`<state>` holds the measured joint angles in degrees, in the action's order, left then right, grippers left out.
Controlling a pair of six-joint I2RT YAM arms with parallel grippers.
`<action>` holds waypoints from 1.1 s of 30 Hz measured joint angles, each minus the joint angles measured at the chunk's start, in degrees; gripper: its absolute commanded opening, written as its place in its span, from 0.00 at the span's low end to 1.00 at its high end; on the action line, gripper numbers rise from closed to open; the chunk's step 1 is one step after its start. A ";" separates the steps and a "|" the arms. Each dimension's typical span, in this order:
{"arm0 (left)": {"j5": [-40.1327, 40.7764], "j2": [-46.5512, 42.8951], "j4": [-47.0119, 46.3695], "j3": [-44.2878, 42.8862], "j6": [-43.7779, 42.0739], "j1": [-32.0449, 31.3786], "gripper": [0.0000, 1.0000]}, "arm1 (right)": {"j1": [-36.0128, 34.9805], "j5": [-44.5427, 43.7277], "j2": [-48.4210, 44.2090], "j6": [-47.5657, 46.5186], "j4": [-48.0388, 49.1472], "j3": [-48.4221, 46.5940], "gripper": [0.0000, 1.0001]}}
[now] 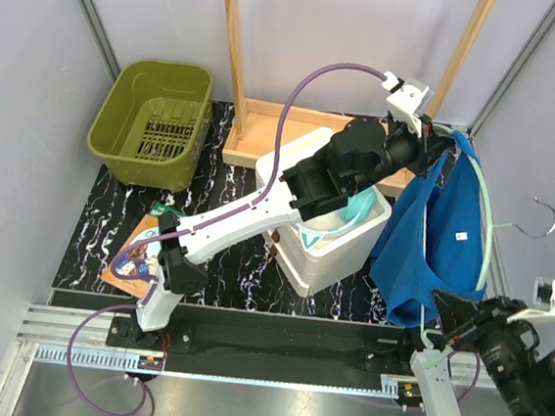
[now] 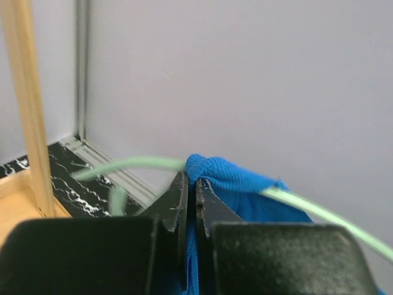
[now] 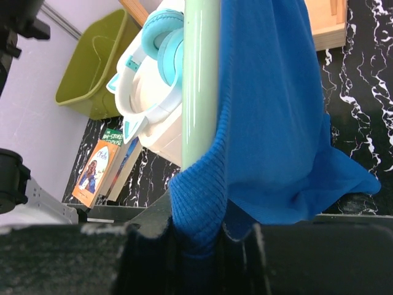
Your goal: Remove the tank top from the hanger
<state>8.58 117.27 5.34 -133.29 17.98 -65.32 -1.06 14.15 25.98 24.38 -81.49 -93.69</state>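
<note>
The left arm point(image 1: 248, 210) reaches from its base diagonally up and to the right, with the wrist raised high. The left gripper point(image 2: 190, 192) has its jaws pinched almost together on a fold of the tank top point(image 2: 227, 178). The right arm point(image 1: 447, 406) sits low near its base. The right gripper point(image 3: 202, 239) is clamped on the fabric-wrapped end of the hanger point(image 3: 198, 80).

We take this for a robotics lab cell, not a home: a left arm point(image 1: 247, 215) and a right arm point(image 1: 446, 401) are bolted to an aluminium rail point(image 1: 271, 373), plain grey panels point(image 1: 18, 144) in metal struts point(image 1: 88, 8) close the sides, and a black marbled mat point(image 1: 241, 278) covers the table. On it we see staged props: a basket point(image 1: 118, 124), a box point(image 1: 326, 262) with headphones point(image 1: 355, 216), a book point(image 1: 135, 258), a wooden rack point(image 1: 229, 46), and held above it a tank top point(image 1: 426, 252)
</note>
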 measured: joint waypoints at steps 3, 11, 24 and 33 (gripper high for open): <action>3.93 0.59 -1.11 -2.58 0.42 -0.13 0.00 | 0.00 0.57 -3.45 0.17 0.59 1.60 0.00; 11.80 0.98 -3.91 -4.68 3.65 1.31 0.00 | 0.00 2.64 -8.44 -0.13 0.83 1.46 0.00; 9.07 2.49 -1.84 -3.02 11.10 2.32 0.00 | -0.02 -4.68 -9.27 -1.66 0.57 -6.38 0.00; 0.15 3.10 0.07 -3.02 13.57 2.64 0.00 | -0.81 -14.08 -4.07 -1.79 -0.74 -10.49 0.00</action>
<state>8.73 120.38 5.41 -136.31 31.55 -62.67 -1.87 0.08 21.91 22.59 -82.24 -104.18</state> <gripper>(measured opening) 0.027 0.221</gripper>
